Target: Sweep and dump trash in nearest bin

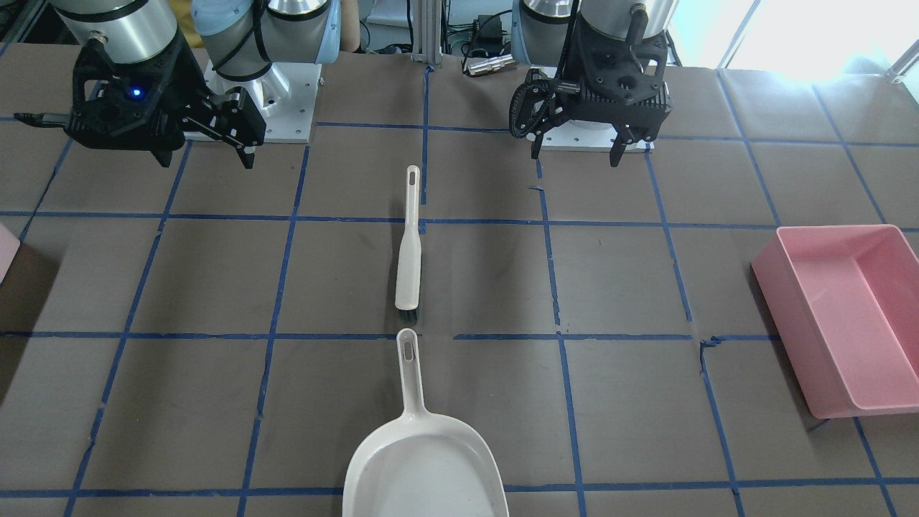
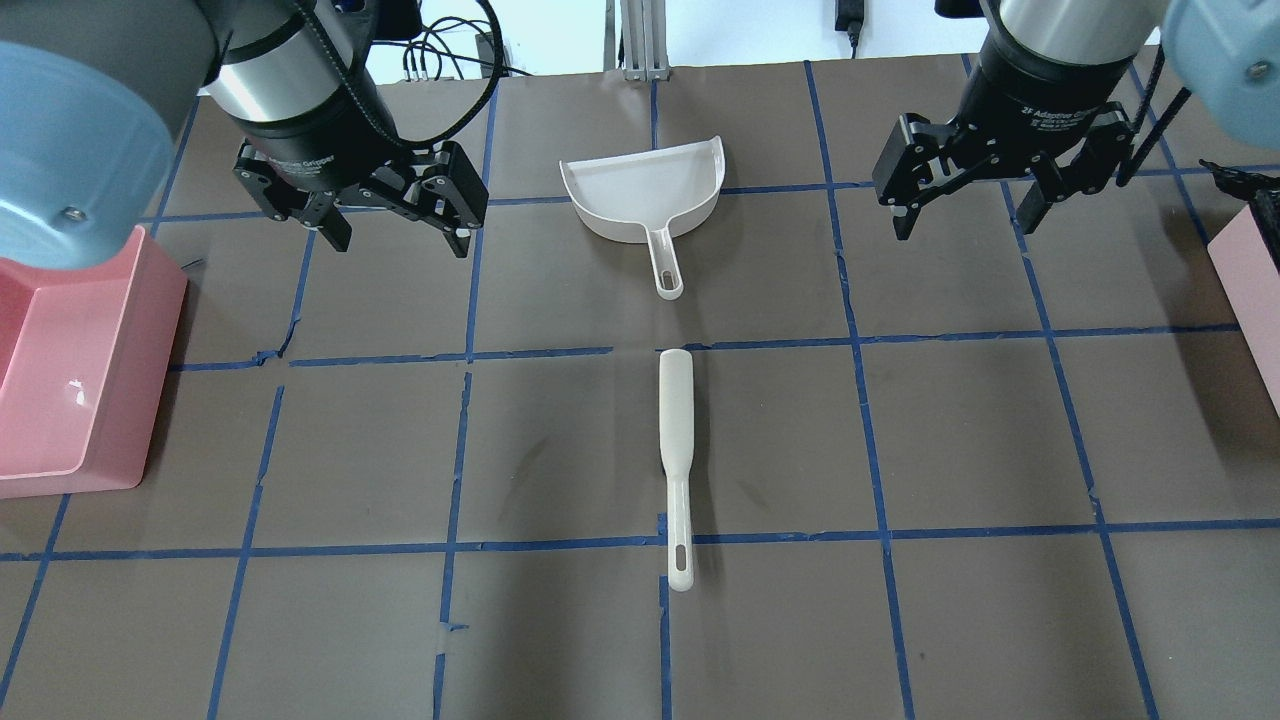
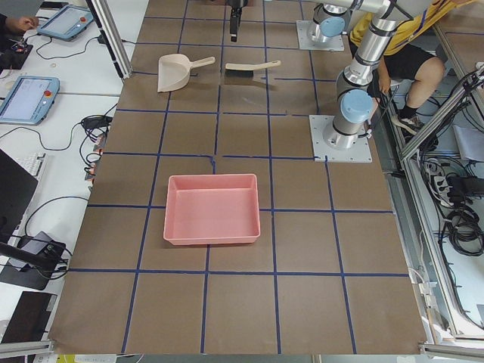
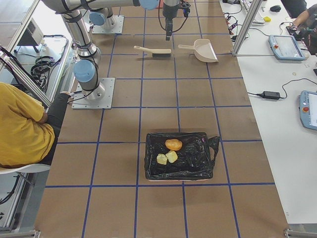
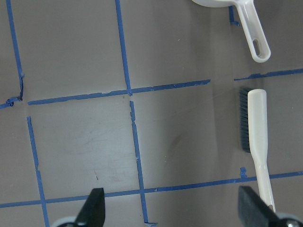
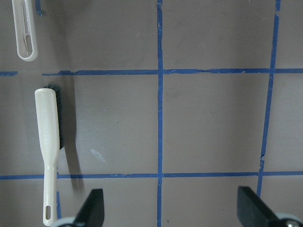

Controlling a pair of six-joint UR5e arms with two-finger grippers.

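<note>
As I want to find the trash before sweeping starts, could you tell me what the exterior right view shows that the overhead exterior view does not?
Only exterior right: three trash lumps lying on a black bag near the table's end, and a person in a yellow shirt at the view's left edge.
Only overhead exterior: a large pink tray at the view's left edge, and the left hand and right hand seen closely, both open and empty.
Both: the white dustpan and brush lying in line on the taped table, untouched.
</note>
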